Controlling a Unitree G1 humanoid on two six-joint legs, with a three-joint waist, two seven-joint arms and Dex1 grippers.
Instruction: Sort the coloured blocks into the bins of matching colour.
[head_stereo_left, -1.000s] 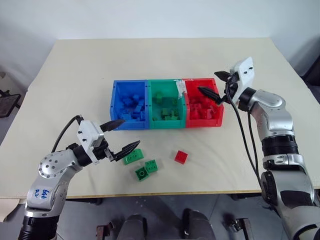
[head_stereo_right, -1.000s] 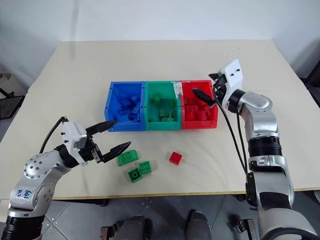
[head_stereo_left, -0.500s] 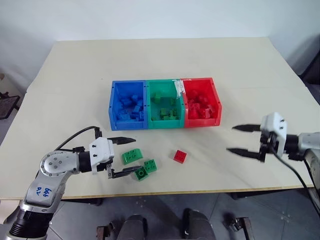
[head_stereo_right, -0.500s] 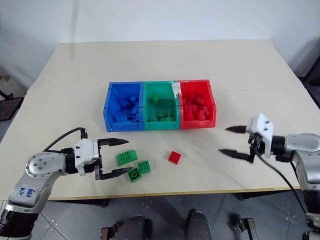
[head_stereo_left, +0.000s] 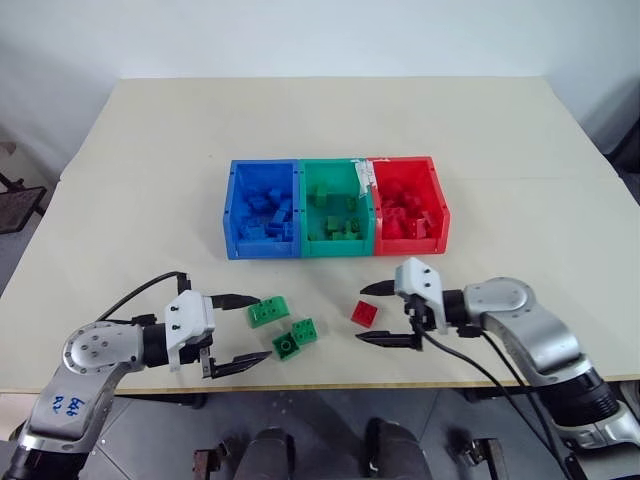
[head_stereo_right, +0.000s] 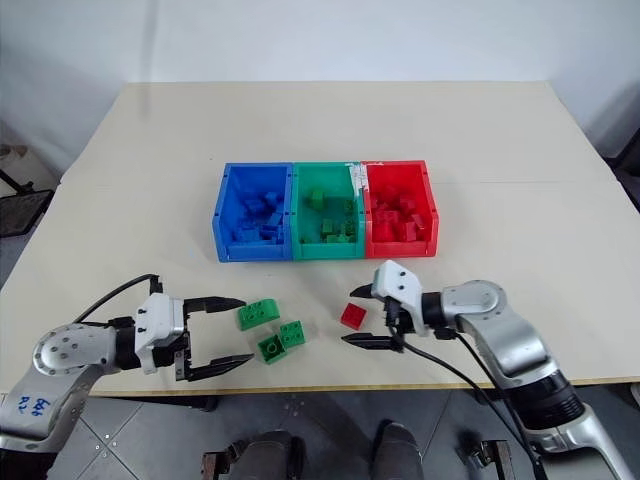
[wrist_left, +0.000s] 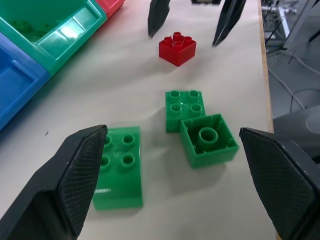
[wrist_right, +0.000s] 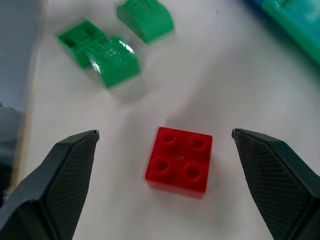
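A red block (head_stereo_left: 364, 312) lies on the table in front of the bins. My right gripper (head_stereo_left: 360, 313) is open, one fingertip on each side of this block, touching neither side; the right wrist view shows the red block (wrist_right: 181, 160) between the tips. Three green blocks (head_stereo_left: 267, 312) (head_stereo_left: 303, 331) (head_stereo_left: 285, 346) lie to its left. My left gripper (head_stereo_left: 263, 327) is open and empty just left of them, pointing at them. The blue bin (head_stereo_left: 264, 248), green bin (head_stereo_left: 338, 247) and red bin (head_stereo_left: 412, 246) stand joined in a row mid-table, each holding several blocks of its own colour.
The beige table's front edge (head_stereo_left: 330, 385) runs close behind both grippers. Black cables trail from each wrist, the right cable (head_stereo_left: 470, 365) crossing the table edge. Bare tabletop lies between the bins and the loose blocks.
My right arm has swung from above the red bin down and back to the table front, ending around the red block. My left gripper has sunk and drawn back a little.
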